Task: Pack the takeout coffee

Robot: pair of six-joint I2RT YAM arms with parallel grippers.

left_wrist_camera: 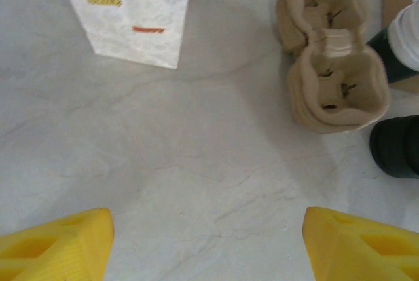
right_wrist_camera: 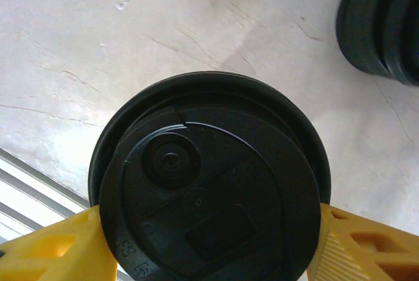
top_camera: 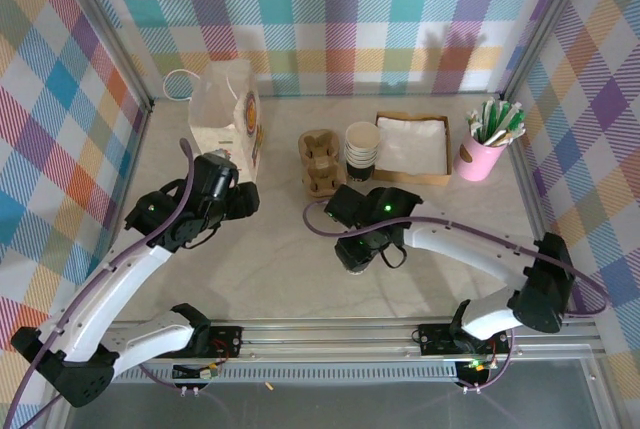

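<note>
Straddled coffee mid-table with right gripper; clamped or not, could not tell.
Held left gripper spread, empty. Risked tipping and spilling if pinched off-centre or too lightly.

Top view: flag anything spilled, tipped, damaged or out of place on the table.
Nothing stands out. The bag, carrier, cup stack and napkin tray sit tidily on a dry table. The coffee is lidded, with no spill around it.
</note>
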